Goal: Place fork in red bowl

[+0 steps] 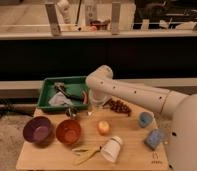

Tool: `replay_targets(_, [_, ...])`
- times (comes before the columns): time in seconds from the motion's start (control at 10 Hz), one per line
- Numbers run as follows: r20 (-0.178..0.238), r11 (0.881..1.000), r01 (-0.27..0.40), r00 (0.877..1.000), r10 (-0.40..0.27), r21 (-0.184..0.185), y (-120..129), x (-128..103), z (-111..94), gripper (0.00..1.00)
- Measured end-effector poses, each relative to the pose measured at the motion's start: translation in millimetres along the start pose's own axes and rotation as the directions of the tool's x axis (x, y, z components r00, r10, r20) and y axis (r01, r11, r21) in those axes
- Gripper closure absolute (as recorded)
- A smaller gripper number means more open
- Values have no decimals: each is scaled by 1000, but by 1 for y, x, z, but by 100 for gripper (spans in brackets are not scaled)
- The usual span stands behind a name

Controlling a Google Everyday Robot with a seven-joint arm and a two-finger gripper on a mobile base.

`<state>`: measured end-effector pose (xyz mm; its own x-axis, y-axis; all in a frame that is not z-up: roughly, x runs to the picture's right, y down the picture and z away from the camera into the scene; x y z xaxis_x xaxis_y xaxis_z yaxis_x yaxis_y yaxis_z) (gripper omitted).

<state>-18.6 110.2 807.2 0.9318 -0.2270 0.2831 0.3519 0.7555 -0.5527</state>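
Note:
The red bowl (68, 131) stands on the wooden table, front left, beside the purple bowl (38, 130). A small silvery-grey thing, apparently the fork (71, 113), lies just behind the red bowl at the green tray's front edge. My white arm reaches in from the right and bends down at its elbow. The gripper (94, 106) hangs low over the table just right of the tray, a little right of the fork and behind the red bowl. I cannot tell whether it touches the fork.
The green tray (47, 87) holds a dark utensil, a grey cloth and a red item. On the table are an orange fruit (103, 127), a tipped white cup (112, 148), a pale yellow utensil (87, 152), a dark bunch (119, 106) and a blue cup and a blue sponge.

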Motion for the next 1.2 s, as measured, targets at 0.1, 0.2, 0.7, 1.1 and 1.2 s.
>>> replay_targets(0.1, [2,999,52,999,-52,-10,3,-23,1,100])
replay_targets(0.2, [1,994,106,994,-106,-19,6,-42,1,100])
replay_targets(0.7, [18,922,382,924,-381,-62,25,-143,5,100])
replay_targets(1.1, [37,902,425,905,-423,-71,29,-142,5,96])
replay_targets(1.2, [42,901,427,904,-425,-72,30,-140,5,86])
